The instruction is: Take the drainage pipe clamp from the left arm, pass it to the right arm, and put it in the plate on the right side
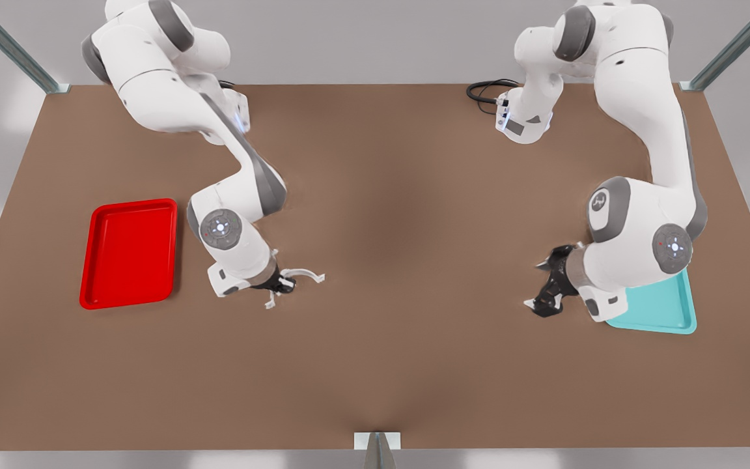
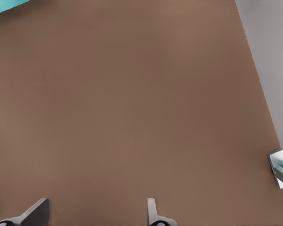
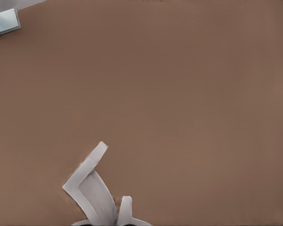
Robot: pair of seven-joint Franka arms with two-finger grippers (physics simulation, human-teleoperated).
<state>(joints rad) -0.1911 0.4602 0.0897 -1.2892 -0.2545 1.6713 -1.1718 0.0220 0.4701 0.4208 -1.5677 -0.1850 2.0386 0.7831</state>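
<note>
- Looking at the front view: the right gripper [image 1: 282, 284] is closed on the drainage pipe clamp [image 1: 300, 273], holding it just above the brown table [image 1: 375, 365]. It sits on the arm beside the red plate [image 1: 129, 253], and the clamp is near the plate's edge on the side toward the table's middle, not over it. One flared foot of the clamp points away from the plate; the other end hangs below the gripper.
- Same view, far from the plate: the left gripper [image 1: 552, 286] hovers with its jaws spread and nothing between them. It is beside the teal tray [image 1: 665, 311], which its arm partly covers. The two grippers are well apart.
- Left wrist view: the left gripper's fingertips [image 2: 35, 212] stand wide apart over bare table [image 2: 132, 103]. A corner of the teal tray [image 2: 4, 5] shows far off, and a metal bracket [image 2: 279, 167] sits at the table's edge.
- Right wrist view: the clamp [image 3: 92, 186] is pinched between the fingers of the right gripper [image 3: 108, 219], its white arched strip standing out over the table [image 3: 179, 94]. A metal bracket [image 3: 4, 21] sits at the table's rim.
</note>
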